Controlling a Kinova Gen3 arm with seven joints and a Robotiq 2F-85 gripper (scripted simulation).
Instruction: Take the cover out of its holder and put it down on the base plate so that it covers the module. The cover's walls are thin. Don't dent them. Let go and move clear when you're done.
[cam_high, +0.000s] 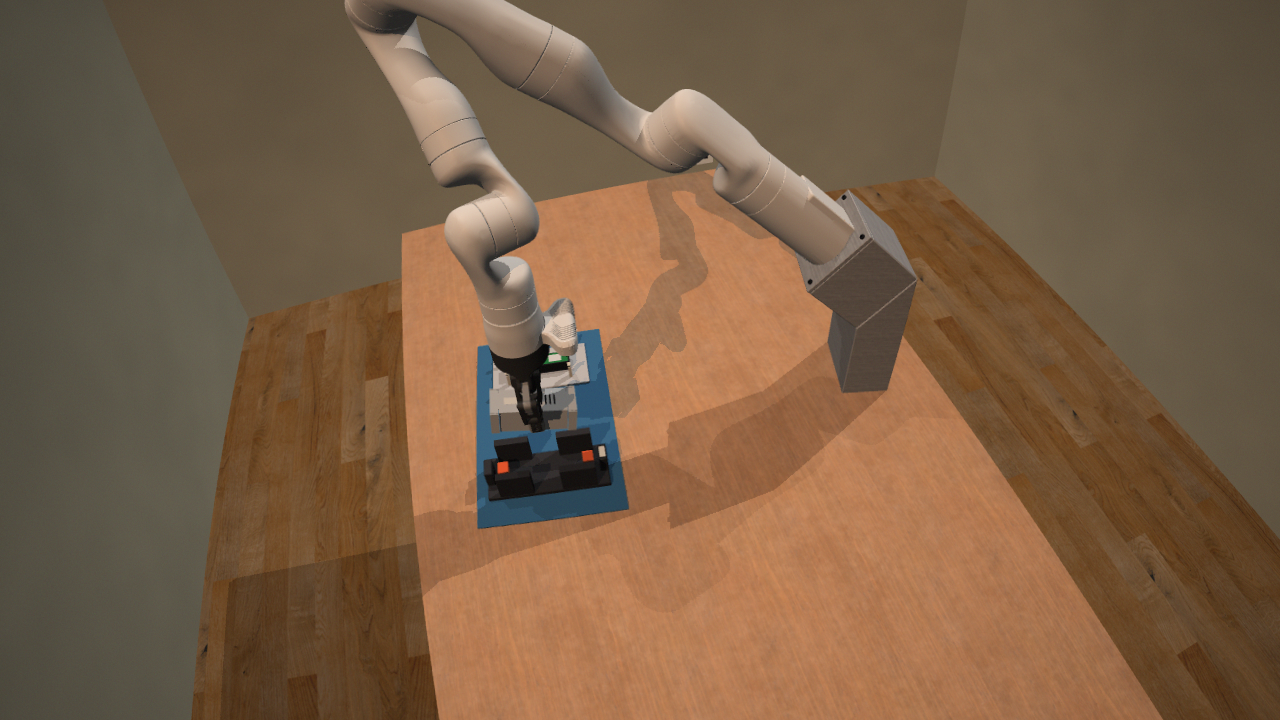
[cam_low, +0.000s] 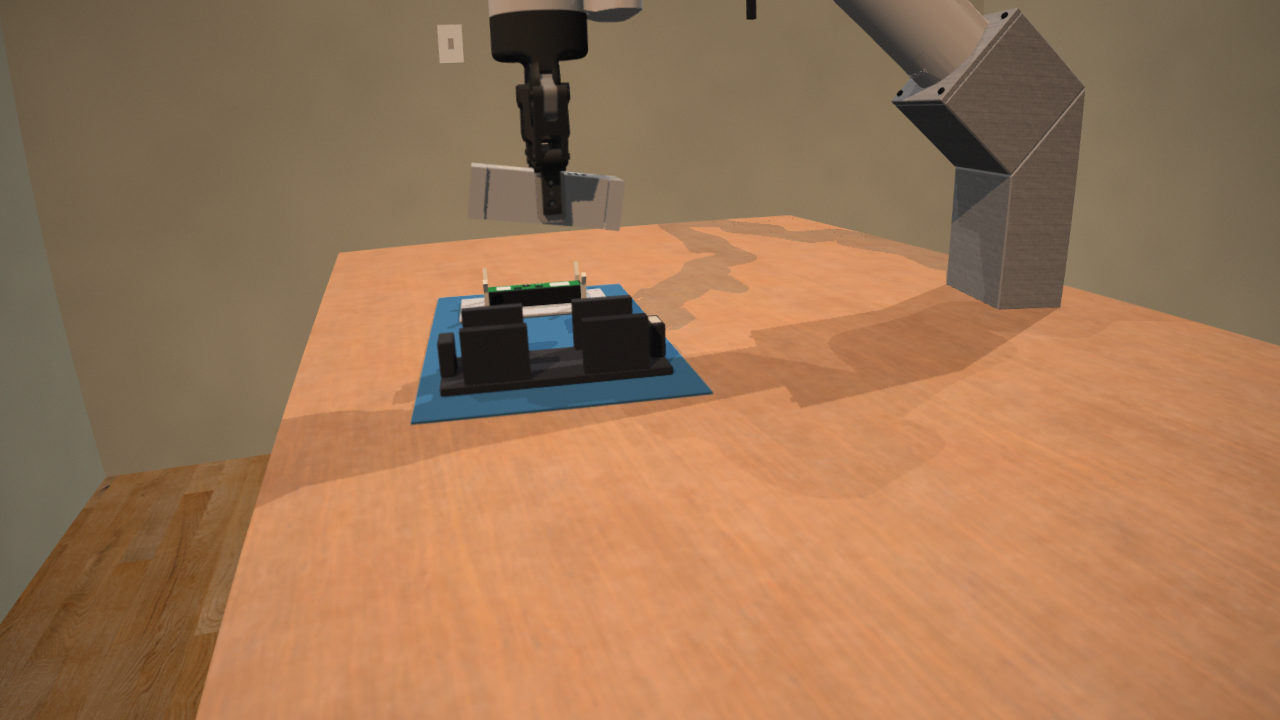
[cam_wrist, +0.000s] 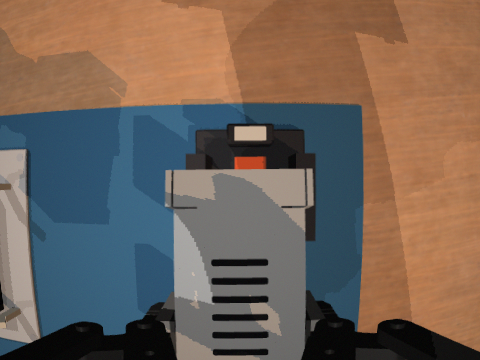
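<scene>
My gripper (cam_high: 532, 419) (cam_low: 554, 210) (cam_wrist: 240, 313) is shut on the grey cover (cam_high: 559, 403) (cam_low: 501, 192) (cam_wrist: 240, 227) and holds it by its long walls, high in the air and slightly tilted. The cover has a row of slots on top. The black holder (cam_high: 546, 470) (cam_low: 496, 353) (cam_wrist: 214, 143) with orange marks stands empty on the blue mat (cam_high: 537, 514) (cam_low: 465, 407) (cam_wrist: 80, 207), below and in front of the cover. Behind it lies the white base plate (cam_high: 581, 371) (cam_low: 546, 309) (cam_wrist: 16, 220) with the green module (cam_high: 558, 360) (cam_low: 523, 286) and two thin upright posts.
The grey pedestal (cam_high: 863, 313) (cam_low: 1002, 205) of the arm stands at the table's right side. The mat lies near the table's left edge, with wooden floor beyond it.
</scene>
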